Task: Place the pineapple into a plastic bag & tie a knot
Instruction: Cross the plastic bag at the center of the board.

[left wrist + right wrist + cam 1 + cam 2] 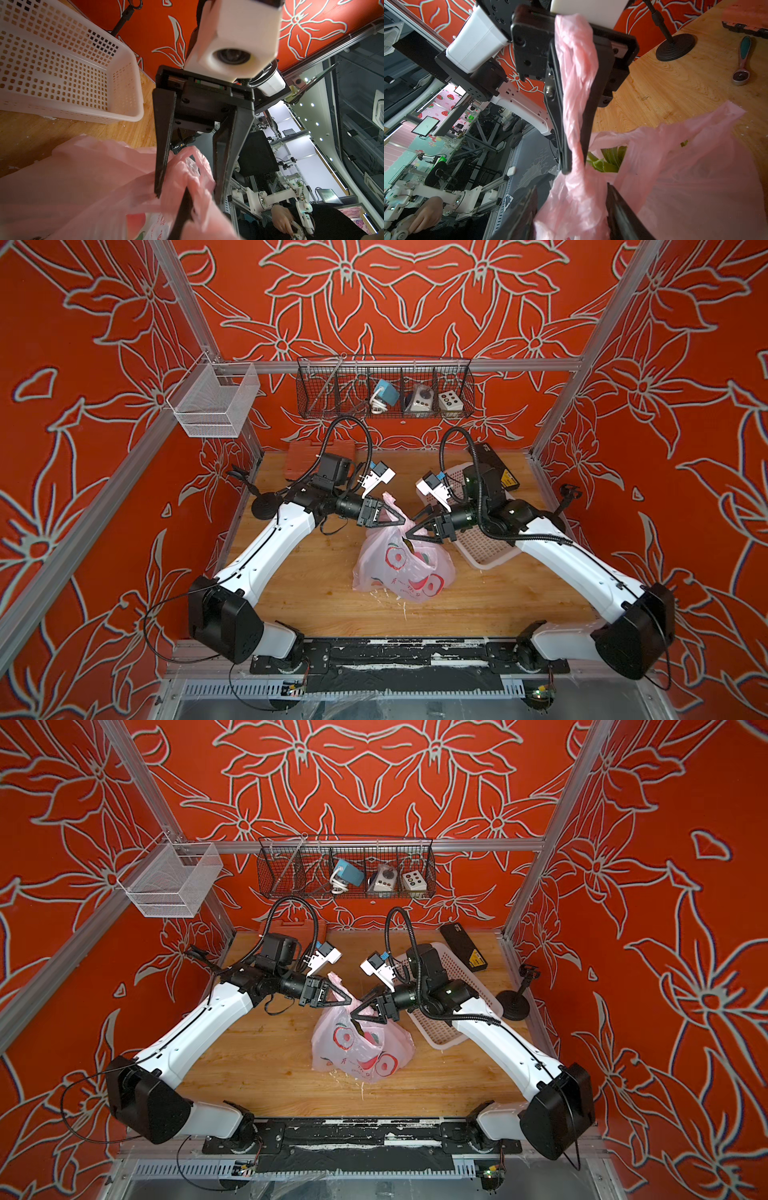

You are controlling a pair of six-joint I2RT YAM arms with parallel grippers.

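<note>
Nearest, the plastic bag (83,176) is filling the left wrist view, right claw (188,197) spread astride it. Right wrist: left claw (574,166) is clamping a handle (577,83), likely for knotting, pineapple (604,164) inside. Both top views: bag sitting on the counter (299,572).

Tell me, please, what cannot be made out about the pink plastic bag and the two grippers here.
- Green-leaved pineapple: the right wrist view shows only leaves; the thin pale-pink plastic bag veils its body.
- How the bag handles cross: in both top views the black left gripper and black right gripper cover it.
- Right gripper's contact with the plastic: blurred in the left wrist view.
</note>
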